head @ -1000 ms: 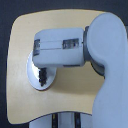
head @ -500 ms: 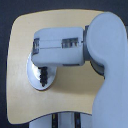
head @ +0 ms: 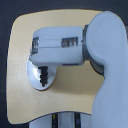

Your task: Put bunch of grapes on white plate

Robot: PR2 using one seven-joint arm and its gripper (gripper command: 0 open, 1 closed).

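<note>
Where the arm [head: 75, 47] reaches across from the exterior view's right, it covers most of the middle of the table [head: 22, 35], a pale wooden top with rounded corners, seen from above. Its big grey shoulder part fills the right side of the view, and the boxy white forearm runs leftward from it. At the forearm's left end the gripper [head: 44, 75] points down over the plate [head: 31, 80], which sits at the table's left side, its glossy rim showing below and to the left of the arm. Dark shapes hang between the forearm's end and the plate's middle. Those are the grapes [head: 46, 80], a short dark cluster lying over the plate's centre, though the picture is too blurred to separate fruit from fingers. I cannot tell whether the grapes rest on the plate or hang just above it, nor whether the gripper is clenched or released. Below the table's near edge a white base with dark stripes shows
</note>
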